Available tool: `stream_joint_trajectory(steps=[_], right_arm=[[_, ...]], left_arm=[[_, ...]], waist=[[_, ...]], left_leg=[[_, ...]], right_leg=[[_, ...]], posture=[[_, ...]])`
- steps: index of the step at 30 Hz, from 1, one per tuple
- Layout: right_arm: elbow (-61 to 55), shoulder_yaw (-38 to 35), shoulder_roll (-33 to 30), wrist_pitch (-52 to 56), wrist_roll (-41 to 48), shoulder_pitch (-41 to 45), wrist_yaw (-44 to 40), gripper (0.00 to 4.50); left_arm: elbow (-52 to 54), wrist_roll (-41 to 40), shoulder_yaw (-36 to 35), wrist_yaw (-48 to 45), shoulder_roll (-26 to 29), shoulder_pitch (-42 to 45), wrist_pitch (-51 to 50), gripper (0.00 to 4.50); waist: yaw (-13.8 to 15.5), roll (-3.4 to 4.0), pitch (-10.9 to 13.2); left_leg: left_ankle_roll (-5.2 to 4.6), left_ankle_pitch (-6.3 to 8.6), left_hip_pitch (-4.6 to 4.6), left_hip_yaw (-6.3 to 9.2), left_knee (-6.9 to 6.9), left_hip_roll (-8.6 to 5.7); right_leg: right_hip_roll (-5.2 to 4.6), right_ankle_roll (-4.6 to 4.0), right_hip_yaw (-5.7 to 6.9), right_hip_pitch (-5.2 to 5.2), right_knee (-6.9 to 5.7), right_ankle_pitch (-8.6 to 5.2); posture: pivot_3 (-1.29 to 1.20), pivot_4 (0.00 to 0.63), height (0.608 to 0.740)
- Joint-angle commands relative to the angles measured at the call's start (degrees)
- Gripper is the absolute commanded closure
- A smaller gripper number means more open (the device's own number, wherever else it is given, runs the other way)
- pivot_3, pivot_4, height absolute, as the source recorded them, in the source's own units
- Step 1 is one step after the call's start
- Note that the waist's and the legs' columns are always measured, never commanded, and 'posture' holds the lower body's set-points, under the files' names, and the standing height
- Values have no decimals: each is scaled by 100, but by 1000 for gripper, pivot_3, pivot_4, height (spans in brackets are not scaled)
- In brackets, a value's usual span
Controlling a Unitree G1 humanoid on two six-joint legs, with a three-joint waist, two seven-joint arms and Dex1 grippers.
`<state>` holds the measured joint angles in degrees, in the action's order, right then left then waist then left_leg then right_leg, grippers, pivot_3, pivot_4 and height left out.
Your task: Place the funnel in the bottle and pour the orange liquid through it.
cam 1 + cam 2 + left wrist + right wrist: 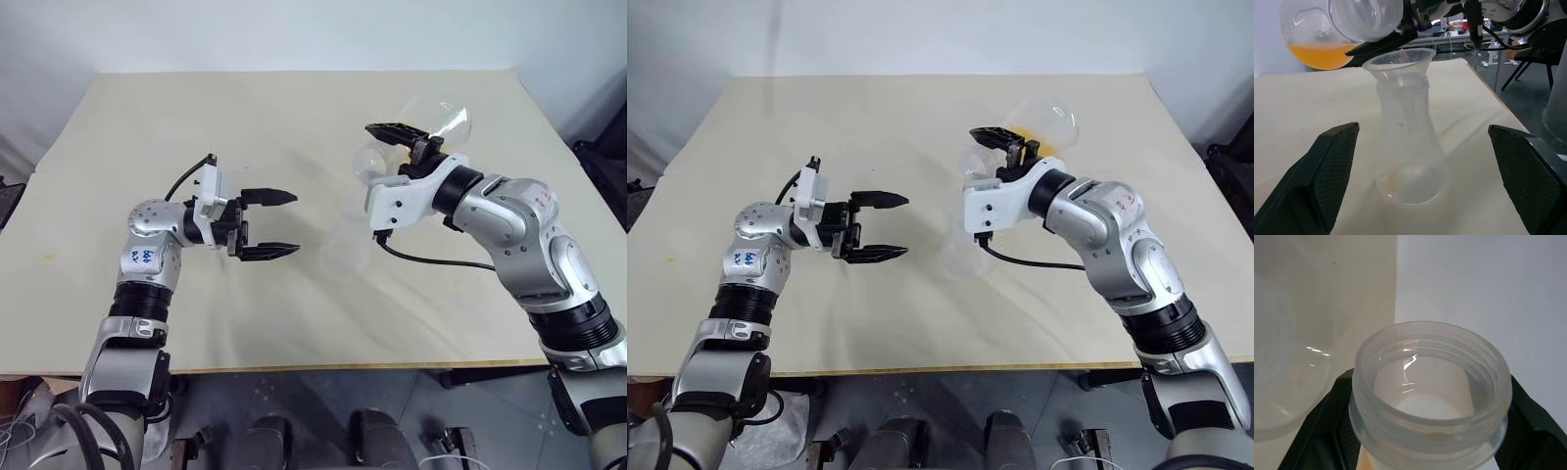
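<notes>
Left eye view: the left gripper (282, 223) hangs released above the beige table (147, 117); the right gripper (407, 142) grasps a clear round flask (443, 122), tipped

Left wrist view: small clear plastic funnel (1399, 62) sits in the clear conical bottle (1406, 147) on the table; orange liquid (1317, 55) pools inside the flask

Right wrist view: the flask's open neck between the right gripper's fingers (1327, 431)

Pale beige table (147, 127), plain white wall (294, 29) behind, grey floor (323, 392)
</notes>
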<state>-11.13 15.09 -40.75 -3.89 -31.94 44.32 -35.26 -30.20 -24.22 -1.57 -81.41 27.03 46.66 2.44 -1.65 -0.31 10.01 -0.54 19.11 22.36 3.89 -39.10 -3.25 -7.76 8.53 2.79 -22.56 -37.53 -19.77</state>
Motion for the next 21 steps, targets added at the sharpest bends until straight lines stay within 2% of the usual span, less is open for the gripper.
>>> stream_joint_trajectory(steps=[1,21], right_arm=[[-90,-127,-71,-276,-193,184,168,1656],[144,-216,-97,-863,-524,370,271,1656]], left_arm=[[104,-13,-49,-11,8,66,-16,0],[68,12,-30,27,-58,55,-48,0]], waist=[[-1,0,0],[-3,0,0]], left_leg=[[0,0,0,0,0,0],[0,0,0,0,0,1]], right_leg=[[0,0,0,0,0,0],[1,0,1,0,0,0]], posture=[[0,150,740],[0,150,740]])
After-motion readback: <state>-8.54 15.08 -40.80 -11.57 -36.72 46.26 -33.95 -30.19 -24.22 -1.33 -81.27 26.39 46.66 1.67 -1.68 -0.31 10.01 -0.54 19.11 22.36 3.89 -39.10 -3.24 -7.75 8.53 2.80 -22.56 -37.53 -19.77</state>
